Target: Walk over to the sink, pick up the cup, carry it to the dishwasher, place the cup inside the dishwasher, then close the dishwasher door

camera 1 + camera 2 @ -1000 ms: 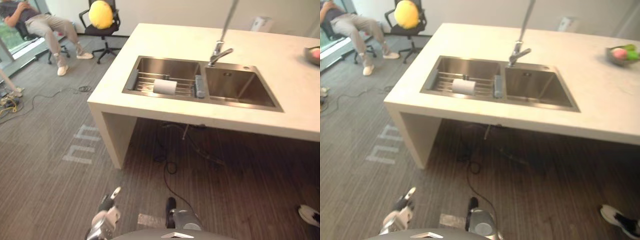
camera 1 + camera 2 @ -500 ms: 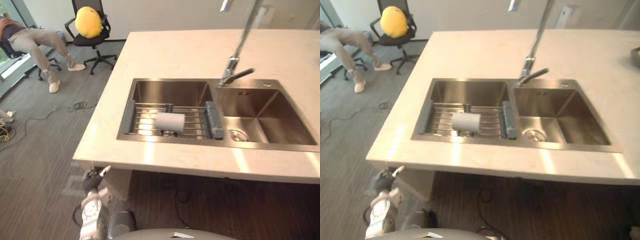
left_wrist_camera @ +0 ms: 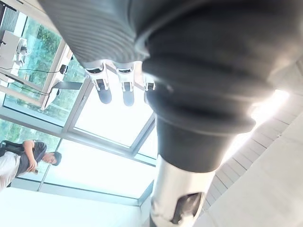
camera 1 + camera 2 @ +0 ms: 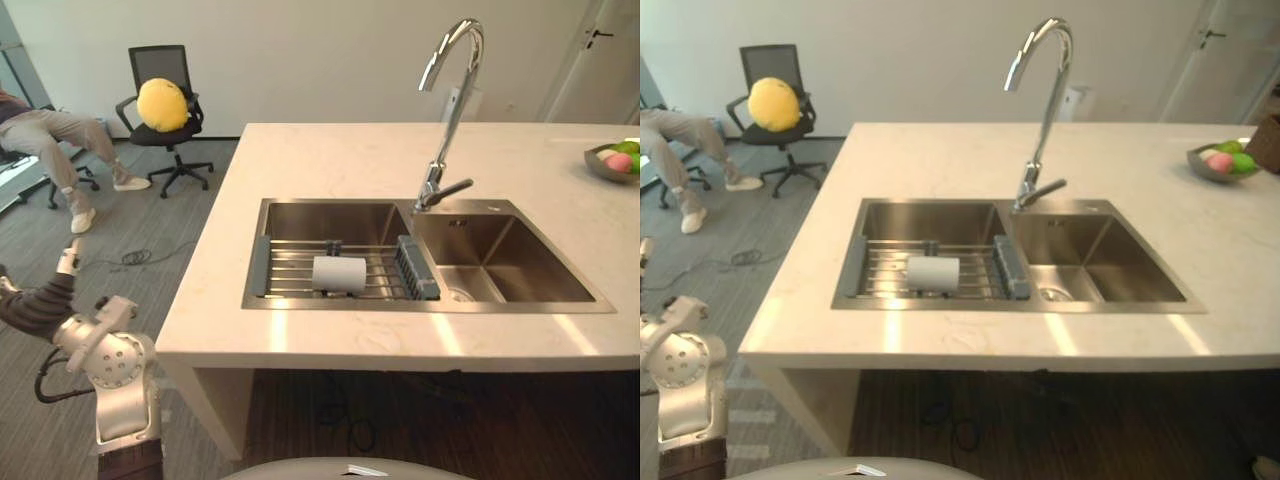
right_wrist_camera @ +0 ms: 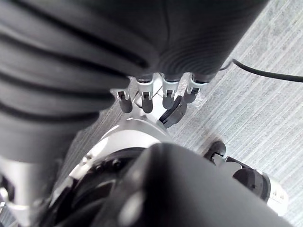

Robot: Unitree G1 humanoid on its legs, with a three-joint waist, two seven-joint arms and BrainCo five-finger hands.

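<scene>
The cup [image 4: 340,274], a pale cylinder, lies on its side on a wire rack [image 4: 288,276] in the left basin of the steel sink [image 4: 330,218]. It also shows in the right eye view as the cup [image 4: 933,272]. My left hand [image 4: 66,260] is raised at the far left, well away from the counter, over the floor. In the left wrist view its fingers [image 3: 113,90] are straight and hold nothing. My right hand [image 5: 156,97] hangs over the carpet with relaxed fingers, empty.
A tall curved faucet [image 4: 446,120] stands between the two basins. The pale counter's front edge [image 4: 400,350] is close before me. A fruit bowl [image 4: 613,160] sits far right. An office chair with a yellow cushion [image 4: 163,104] and a seated person [image 4: 50,135] are back left.
The camera has come closer to the sink and tilted up. My left arm has risen from low by the counter's corner to the far left. The cup lies as before.
</scene>
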